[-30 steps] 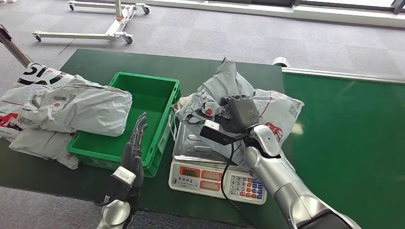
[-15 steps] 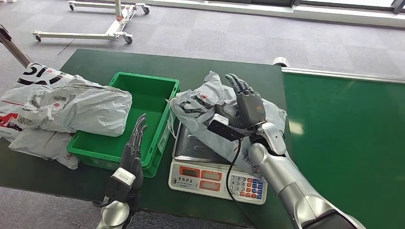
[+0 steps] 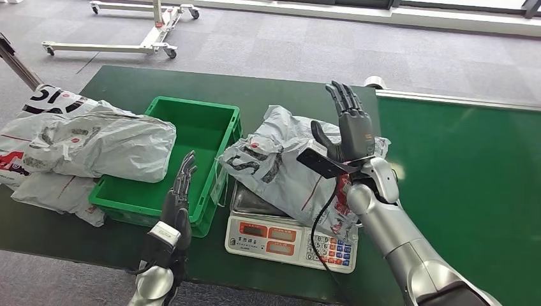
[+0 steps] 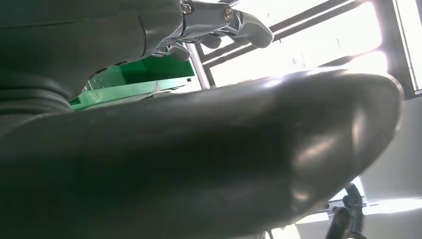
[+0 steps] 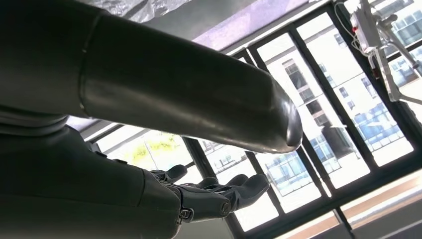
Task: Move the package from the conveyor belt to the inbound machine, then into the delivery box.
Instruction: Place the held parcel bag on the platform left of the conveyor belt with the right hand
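A grey plastic package (image 3: 281, 167) lies crumpled on the steel pan of the weighing scale (image 3: 290, 237), draping over its right and far sides. My right hand (image 3: 348, 131) is raised above the package's right part, fingers straight and spread, holding nothing; the right wrist view shows its fingers (image 5: 219, 196) against bright windows. The green crate (image 3: 191, 135) stands left of the scale with another grey package (image 3: 96, 143) hanging over its left rim. My left hand (image 3: 180, 191) is upright at the crate's near right corner, fingers extended and empty, its thumb (image 4: 224, 149) close to the wrist camera.
More grey packages (image 3: 44, 121) are piled at the left end of the dark green table (image 3: 281, 92). The green conveyor belt (image 3: 466, 172) runs along the right. A white wheeled frame (image 3: 137, 38) stands on the grey carpet beyond the table.
My right hand has let go of the package and risen up and to the right with its fingers spreading. The package has settled flatter on the scale. The left hand has stayed put.
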